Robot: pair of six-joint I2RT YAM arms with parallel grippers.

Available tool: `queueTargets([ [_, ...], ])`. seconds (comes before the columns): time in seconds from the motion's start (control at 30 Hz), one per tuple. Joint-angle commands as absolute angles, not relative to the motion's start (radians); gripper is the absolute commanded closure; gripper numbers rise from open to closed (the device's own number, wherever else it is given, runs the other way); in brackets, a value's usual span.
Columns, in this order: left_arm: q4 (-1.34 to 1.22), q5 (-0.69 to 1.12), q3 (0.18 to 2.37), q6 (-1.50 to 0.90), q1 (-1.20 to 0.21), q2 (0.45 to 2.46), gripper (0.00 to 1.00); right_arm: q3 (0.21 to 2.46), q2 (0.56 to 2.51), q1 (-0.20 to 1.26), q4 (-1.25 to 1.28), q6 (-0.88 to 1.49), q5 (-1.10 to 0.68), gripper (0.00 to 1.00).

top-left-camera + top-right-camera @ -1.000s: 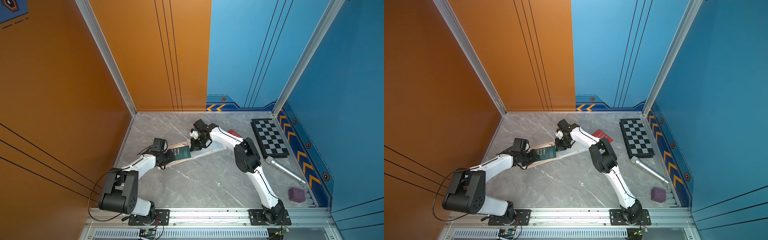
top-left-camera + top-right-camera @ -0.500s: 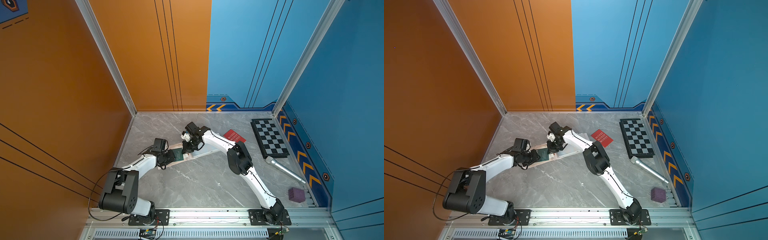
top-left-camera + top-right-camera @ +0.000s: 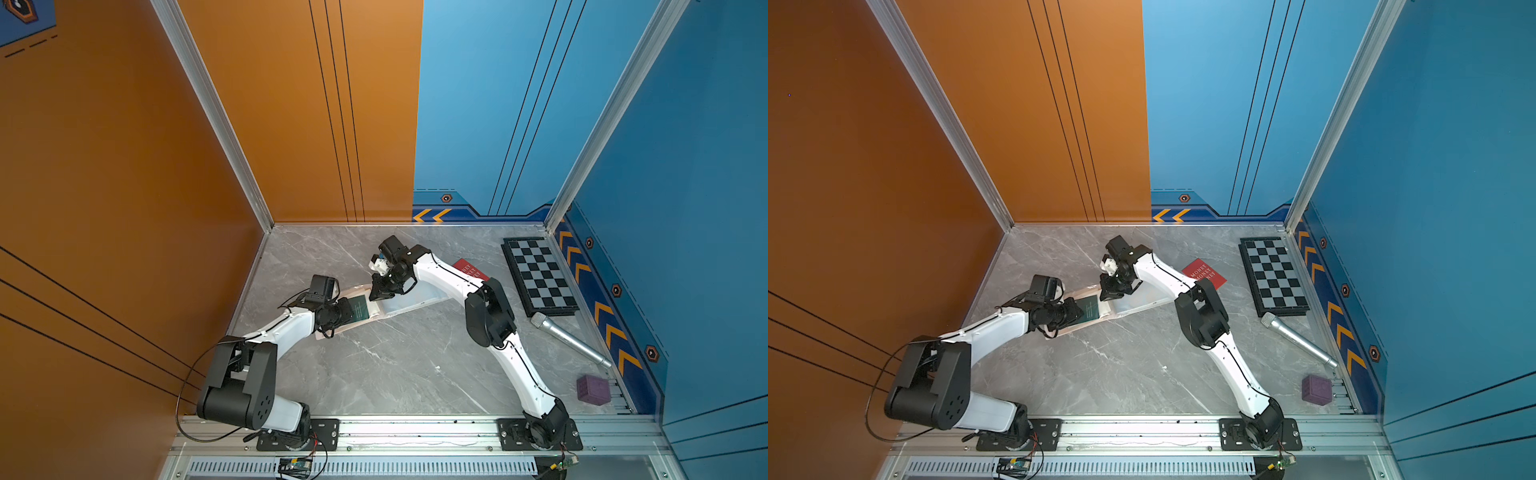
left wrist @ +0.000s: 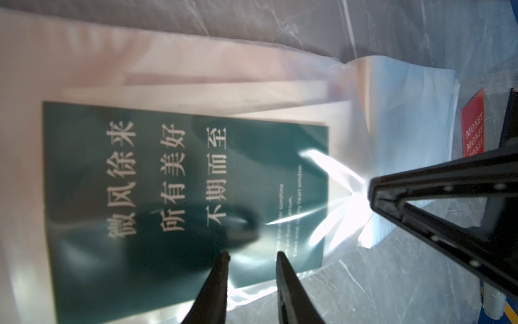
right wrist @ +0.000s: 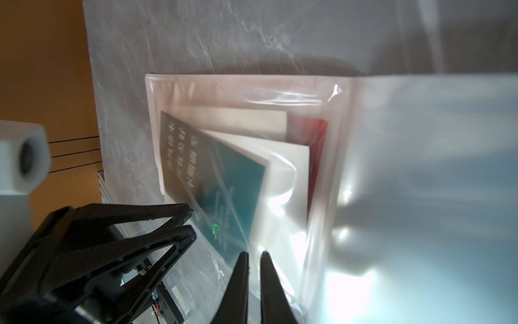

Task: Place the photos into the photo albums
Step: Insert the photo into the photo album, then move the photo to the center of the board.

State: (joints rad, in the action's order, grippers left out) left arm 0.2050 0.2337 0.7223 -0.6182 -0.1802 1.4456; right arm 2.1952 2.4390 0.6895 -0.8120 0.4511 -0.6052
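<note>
Grey marbled bench (image 3: 395, 374): right end effector (image 5: 254, 255) pinches open the clear plastic sleeve (image 4: 344, 179) of the pale pink soft-cover photo album (image 3: 409, 302), seemingly letting the narrowly parted, empty left end effector (image 4: 252, 256), at its eight o'clock, seat the dark green rectangular card (image 4: 168, 182) under the film.

- The photo album (image 3: 405, 305) lies open on the tabletop (image 3: 395, 374), left of centre, between the two arms.
- On its left page a card with Chinese characters (image 3: 358, 308) sits in a sleeve (image 4: 344, 179), with more cards (image 5: 297, 157) stacked beneath it.
- The left gripper (image 4: 252, 256) is over that card's edge; the right gripper (image 5: 254, 255) is at the sleeve's open edge, by the album's fold.
- The MONEY card (image 3: 1203, 273) lies flat to the right of the album, behind the right arm.
- Further right, along the wall, lies the checkerboard (image 3: 539, 276) — before it the microphone (image 3: 569, 338), and nearest the front-right corner the cube (image 3: 593, 389).
</note>
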Motion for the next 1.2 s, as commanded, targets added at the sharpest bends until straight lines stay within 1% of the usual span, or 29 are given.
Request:
queueTargets([
  [0.0, 0.227, 0.219, 0.751, -0.627, -0.203, 1.437, 0.70, 2.153, 2.326, 0.649, -0.833, 0.412, -0.603, 0.87],
  [0.27, 0.228, 0.193, 0.801, -0.639, -0.285, 1.492, 0.70, 2.042, 2.217, 0.562, -0.831, 0.372, -0.567, 0.85],
  [0.57, 0.255, 0.170, 0.903, -0.632, -0.367, 1.576, 0.70, 1.919, 2.153, 0.356, -0.799, 0.362, -0.496, 0.82],
  [0.7, 0.271, 0.175, 0.981, -0.625, -0.411, 1.641, 0.70, 1.946, 2.214, 0.253, -0.793, 0.359, -0.488, 0.82],
  [0.83, 0.276, 0.180, 1.047, -0.624, -0.444, 1.698, 0.70, 2.045, 2.311, 0.175, -0.794, 0.377, -0.473, 0.82],
  [0.97, 0.277, 0.184, 1.099, -0.628, -0.474, 1.732, 0.70, 2.163, 2.419, 0.134, -0.798, 0.407, -0.478, 0.82],
  [1.17, 0.285, 0.197, 1.145, -0.627, -0.515, 1.766, 0.70, 2.334, 2.571, 0.109, -0.808, 0.449, -0.488, 0.81],
])
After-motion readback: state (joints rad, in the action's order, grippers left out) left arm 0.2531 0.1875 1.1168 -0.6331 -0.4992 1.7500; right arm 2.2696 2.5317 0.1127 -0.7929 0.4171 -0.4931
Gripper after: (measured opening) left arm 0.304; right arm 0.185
